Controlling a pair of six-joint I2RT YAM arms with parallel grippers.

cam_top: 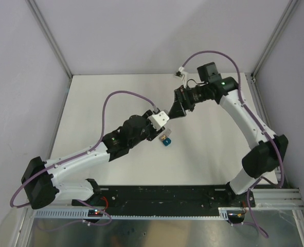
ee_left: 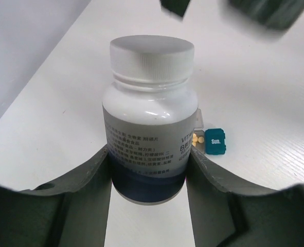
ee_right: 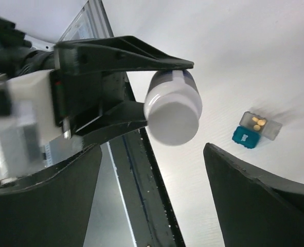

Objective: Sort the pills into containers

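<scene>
A robotics lab test cell: a flat white counter (cam_top: 193,164) walled by plain pale panels (cam_top: 157,36) on aluminium posts (cam_top: 49,37), with a black metal mounting rail (cam_top: 162,198) at six o'clock.

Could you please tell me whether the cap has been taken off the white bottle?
No, the cap sits on the bottle, which the left end effector grips by its sides.

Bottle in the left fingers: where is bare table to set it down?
Bare table lies far left, behind the left arm, and near-centre between the containers and the base rail. Crowded around the containers.
</scene>
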